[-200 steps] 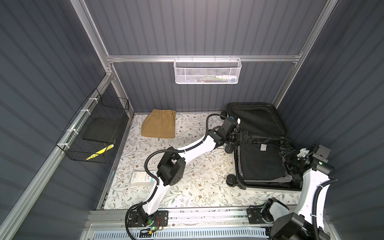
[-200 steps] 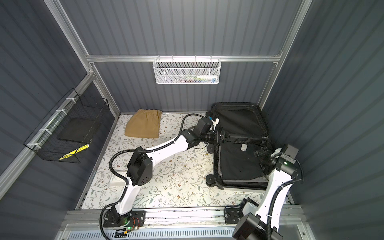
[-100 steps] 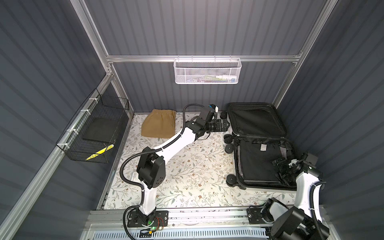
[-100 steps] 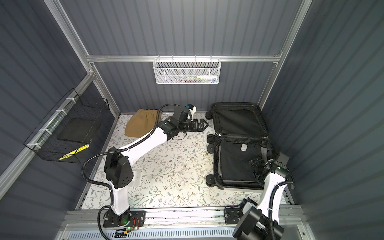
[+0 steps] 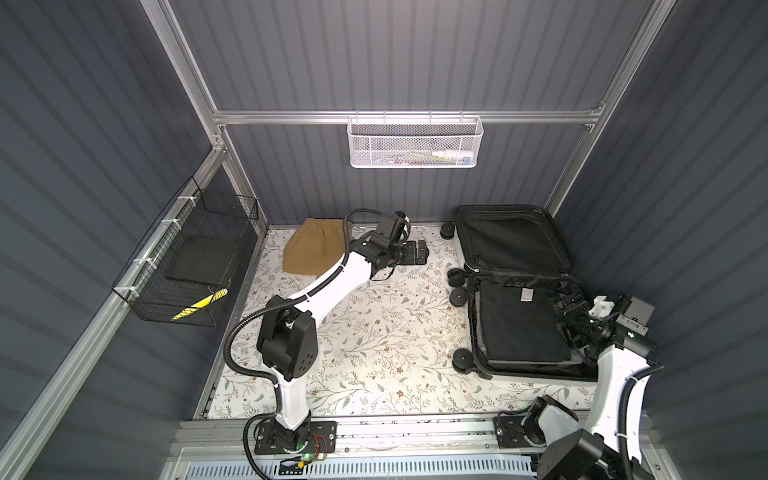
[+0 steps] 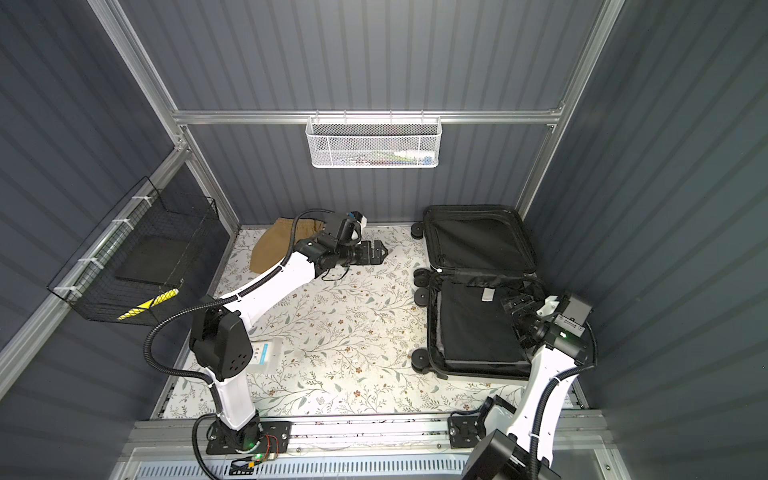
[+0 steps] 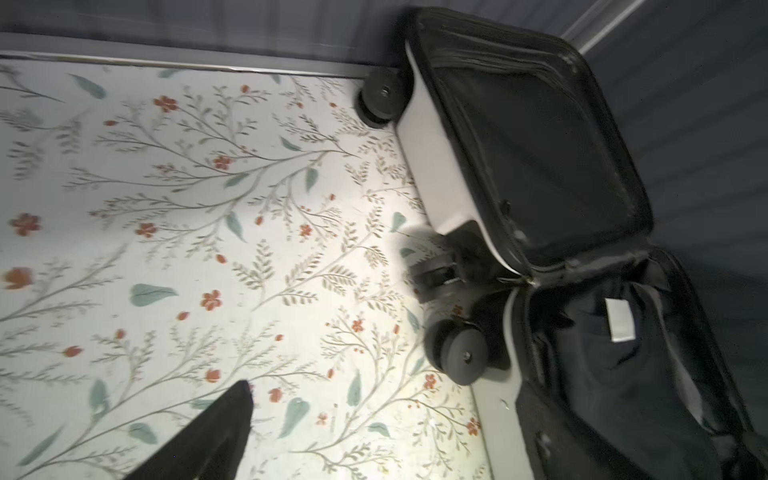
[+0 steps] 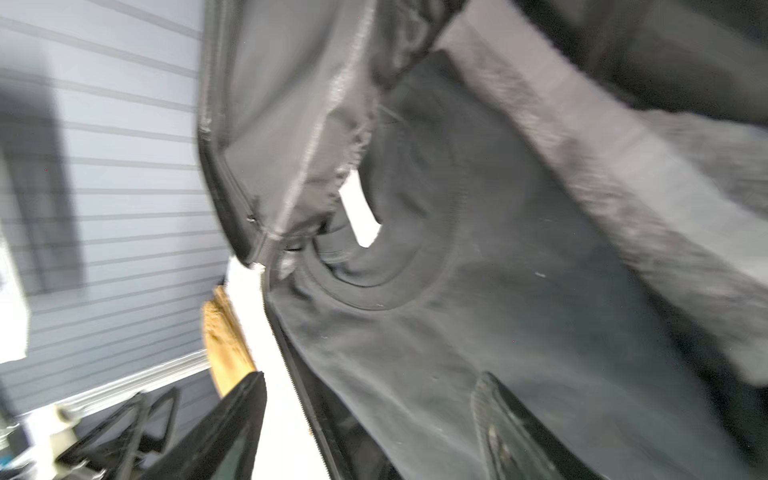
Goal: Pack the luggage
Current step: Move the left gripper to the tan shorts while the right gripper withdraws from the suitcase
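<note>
The luggage (image 5: pixel 515 249) lies open at the right in both top views, its lid against the back wall. A folded black garment (image 5: pixel 523 328) with a white tag (image 7: pixel 619 320) fills its base. My left gripper (image 5: pixel 424 253) hovers open and empty over the floral cloth, between a tan garment (image 5: pixel 316 249) and the luggage (image 7: pixel 440 166); both fingers show in the left wrist view. My right gripper (image 5: pixel 567 305) is open over the base's right side, holding nothing. Its fingers (image 8: pixel 232 428) frame the black garment (image 8: pixel 519 311) in the right wrist view.
A black wire basket (image 5: pixel 187 266) on the left wall holds a dark folded item and a yellow-black one. A white mesh basket (image 5: pixel 415 143) with small items hangs on the back wall. A white packet (image 6: pixel 266 353) lies by the left arm's elbow.
My left arm has swung left, out of the luggage's mouth to over the floral cloth. The right gripper turned a little over the base and its jaws widened slightly.
</note>
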You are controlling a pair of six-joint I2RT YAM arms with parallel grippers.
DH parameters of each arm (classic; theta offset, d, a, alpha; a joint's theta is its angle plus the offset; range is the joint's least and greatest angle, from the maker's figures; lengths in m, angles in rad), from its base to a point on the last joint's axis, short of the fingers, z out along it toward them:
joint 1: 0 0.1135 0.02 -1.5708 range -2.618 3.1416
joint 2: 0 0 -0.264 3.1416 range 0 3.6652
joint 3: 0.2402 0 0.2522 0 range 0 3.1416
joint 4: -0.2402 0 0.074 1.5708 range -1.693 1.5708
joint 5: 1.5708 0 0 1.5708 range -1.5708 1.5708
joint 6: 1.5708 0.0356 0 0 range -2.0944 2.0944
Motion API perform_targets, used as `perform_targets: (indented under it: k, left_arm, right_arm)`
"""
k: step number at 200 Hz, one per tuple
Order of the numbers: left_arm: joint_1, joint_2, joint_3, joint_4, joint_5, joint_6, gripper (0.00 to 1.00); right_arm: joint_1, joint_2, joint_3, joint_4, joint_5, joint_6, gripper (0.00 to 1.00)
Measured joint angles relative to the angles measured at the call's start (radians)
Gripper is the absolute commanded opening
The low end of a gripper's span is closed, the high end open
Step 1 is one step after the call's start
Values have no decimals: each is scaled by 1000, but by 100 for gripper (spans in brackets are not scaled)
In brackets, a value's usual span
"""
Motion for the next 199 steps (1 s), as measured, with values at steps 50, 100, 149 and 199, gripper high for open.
perform_targets:
  k: [50, 100, 149, 199]
  left_arm:
    - [173, 117, 40, -51, -71, 81, 100]
    - [321, 293, 125, -116, -127, 151, 100]
    - [385, 393, 225, -154, -151, 196, 100]
    - [384, 461, 282, -183, -140, 223, 100]
  right_arm:
    - [232, -82, -93, 209, -27, 185, 79]
    - [598, -2, -21, 291, 84, 230, 78]
    - [882, 158, 110, 324, 203, 225, 78]
    - [998, 249, 149, 339, 267, 223, 78]
